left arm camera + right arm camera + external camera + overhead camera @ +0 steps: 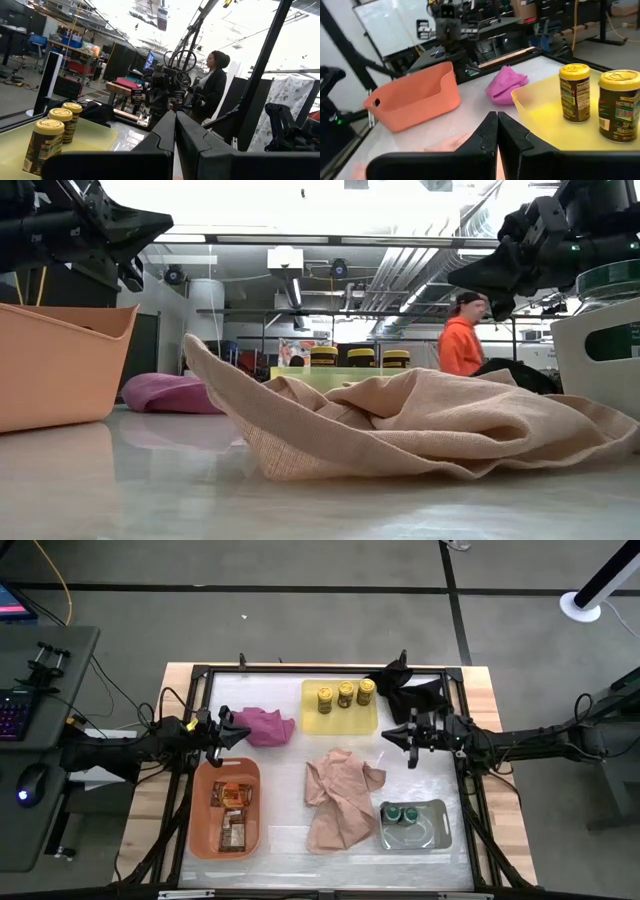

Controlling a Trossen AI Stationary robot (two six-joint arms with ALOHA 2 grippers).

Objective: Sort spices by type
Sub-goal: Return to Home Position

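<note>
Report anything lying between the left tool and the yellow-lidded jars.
The pink cloth lies between the left tool and the yellow tray holding the three yellow-lidded jars. It is low, and the left wrist view sees the jars unblocked, so a raised approach looks clear.

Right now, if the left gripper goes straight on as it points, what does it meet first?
Likely the right gripper, which faces it; the left gripper seems high enough to pass over the pink cloth.

Bright overhead light, blown-out glare above
</note>
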